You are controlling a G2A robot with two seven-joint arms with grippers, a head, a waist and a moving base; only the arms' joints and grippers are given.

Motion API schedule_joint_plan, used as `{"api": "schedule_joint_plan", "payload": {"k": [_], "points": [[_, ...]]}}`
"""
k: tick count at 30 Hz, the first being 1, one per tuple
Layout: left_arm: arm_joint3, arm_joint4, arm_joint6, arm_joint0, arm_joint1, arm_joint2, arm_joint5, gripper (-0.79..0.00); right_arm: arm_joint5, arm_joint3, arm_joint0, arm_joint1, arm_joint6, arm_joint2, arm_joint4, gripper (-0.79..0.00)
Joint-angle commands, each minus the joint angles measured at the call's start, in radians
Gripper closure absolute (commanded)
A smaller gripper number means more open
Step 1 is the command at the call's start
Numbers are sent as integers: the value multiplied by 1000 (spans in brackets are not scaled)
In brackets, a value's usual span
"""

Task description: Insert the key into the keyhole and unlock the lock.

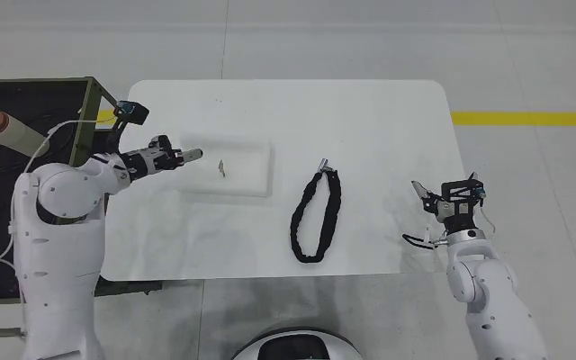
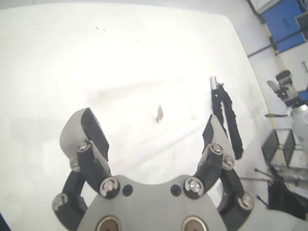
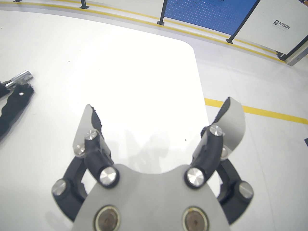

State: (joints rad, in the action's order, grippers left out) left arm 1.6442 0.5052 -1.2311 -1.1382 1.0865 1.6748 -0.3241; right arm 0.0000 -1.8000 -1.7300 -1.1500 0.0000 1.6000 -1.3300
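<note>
— Jaws of the left gripper (image 1: pixel 193 157), how do they stand?
— Wide apart, with nothing between them. The key (image 2: pixel 159 117) lies ahead of the fingertips and well below them. It rests on a low white pad (image 1: pixel 247 155), or maybe a shallow tray; I cannot tell which.
— And its long axis?
— From above it seems to lie across the line in which the gripper points. But the key is very small, so I am not sure.
— Where is the lock?
— The lock (image 1: pixel 315 216) is a black covered loop, flat on the table (image 1: pixel 378 117) just beyond the pad, with its metal end (image 1: pixel 326 166) toward the far edge. The right gripper (image 3: pixel 160 104) is also spread open and empty, near the table's right edge, apart from the loop.
— So which arm takes the key?
— The left one, I think; it is much nearer.
</note>
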Motion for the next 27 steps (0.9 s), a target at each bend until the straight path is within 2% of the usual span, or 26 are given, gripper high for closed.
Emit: {"api": "schedule_joint_plan", "payload": {"k": [1,3,8,21,24,27], "points": [[-46,-13,-115,93,2,-83,60,-785,0,0,0,0,0,0,0,-785],[-85,6,-127,148,6,-143,126,-785,0,0,0,0,0,0,0,-785],[-161,104,-130,230,18,-287,213,-785,0,0,0,0,0,0,0,-785],[-182,108,-139,243,19,-297,234,-785,0,0,0,0,0,0,0,-785],[-186,30,-140,233,23,-306,239,-785,0,0,0,0,0,0,0,-785],[-228,16,-193,290,28,-345,272,-785,0,0,0,0,0,0,0,-785]]}}
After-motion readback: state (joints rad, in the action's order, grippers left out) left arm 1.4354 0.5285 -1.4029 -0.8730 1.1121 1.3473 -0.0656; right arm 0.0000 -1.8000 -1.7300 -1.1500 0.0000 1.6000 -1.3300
